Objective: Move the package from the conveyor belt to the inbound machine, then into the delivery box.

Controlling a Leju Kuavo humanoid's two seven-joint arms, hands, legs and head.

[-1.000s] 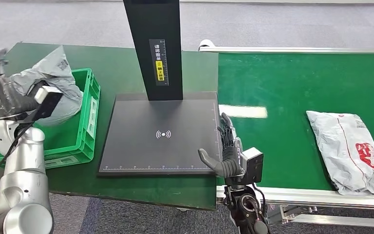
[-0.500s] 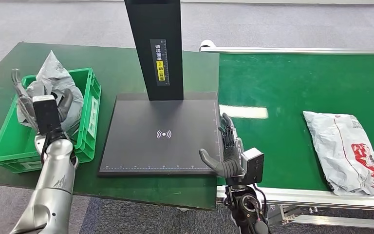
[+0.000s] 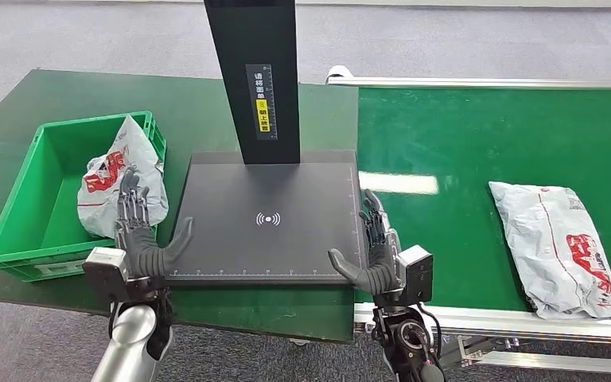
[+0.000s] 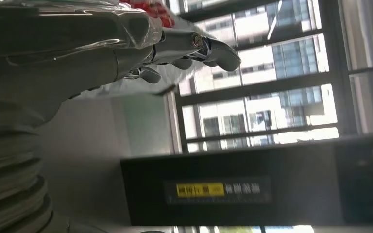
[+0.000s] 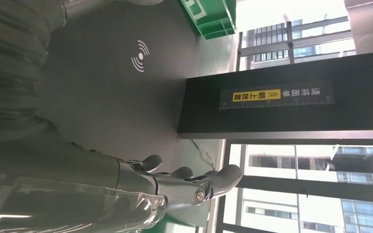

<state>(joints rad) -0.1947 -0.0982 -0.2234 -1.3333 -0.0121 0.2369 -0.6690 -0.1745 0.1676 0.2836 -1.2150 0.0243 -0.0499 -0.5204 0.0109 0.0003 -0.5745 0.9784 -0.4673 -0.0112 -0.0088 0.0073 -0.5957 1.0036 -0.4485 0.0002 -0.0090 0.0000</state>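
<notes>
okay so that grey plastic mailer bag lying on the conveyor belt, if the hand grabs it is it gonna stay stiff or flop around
The mailer bag will probably flop: its film is wrinkled and lies flat on the conveyor belt. The glossy plastic looks slippery, so an edge pinch may slide. It seems thin, likely light, though its contents are hidden.

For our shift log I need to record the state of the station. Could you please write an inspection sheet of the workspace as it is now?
Surface: dark green table; green conveyor belt beside it.
Job's things: grey plastic mailer package with red print lies flat on the belt; black flat inbound machine with upright post, its plate bare; green plastic delivery box holds a second grey mailer bag leaning on its wall.
Clutter: nothing seen.
Hands: left hand open, fingers apart, by the plate's left edge; right hand open at its right edge.
Cables: a thin one on the table by the plate; others along the robot's arms.
Surroundings: grey carpet floor; large windows.
</notes>
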